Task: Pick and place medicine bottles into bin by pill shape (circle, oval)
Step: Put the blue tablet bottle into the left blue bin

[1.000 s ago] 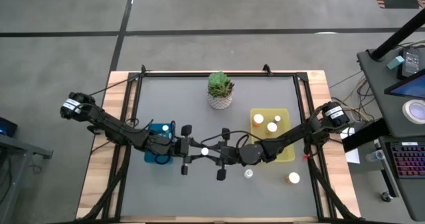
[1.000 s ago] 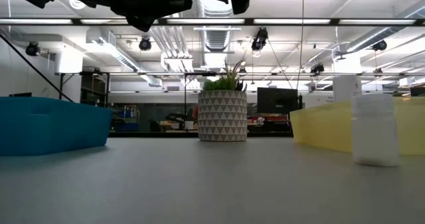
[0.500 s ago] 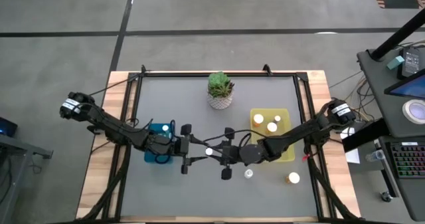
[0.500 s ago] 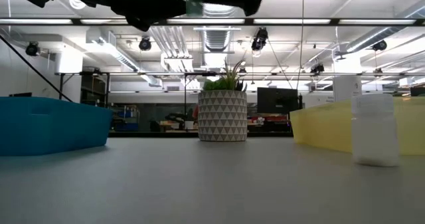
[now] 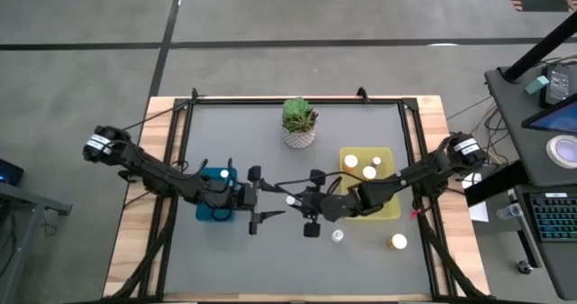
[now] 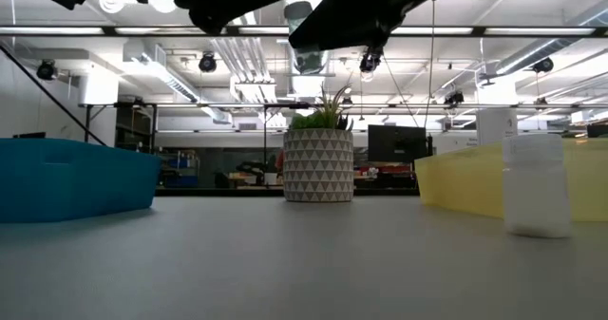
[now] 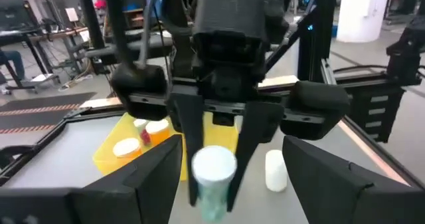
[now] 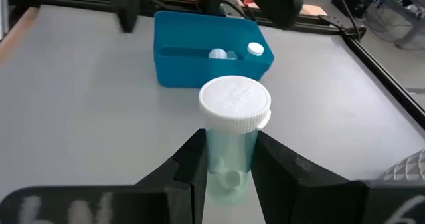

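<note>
Medicine bottles partly sorted: right gripper (image 8: 222,177) fingers clamp one clear bottle (image 8: 234,136); left gripper (image 5: 263,196) fingers apart opposite; two bottles wait on the counter (image 5: 225,259), beside the right fingers.

The grey table (image 5: 234,259) carries a blue bin (image 5: 215,207), yellow bin (image 5: 383,207), plant pot (image 5: 298,134) and two bottles (image 5: 398,242).

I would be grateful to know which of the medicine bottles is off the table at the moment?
The pale clear bottle with the white cap, gripped in the right pincer above mid-table. The other bottles sit in the blue bin, the yellow bin, or on the mat.
</note>
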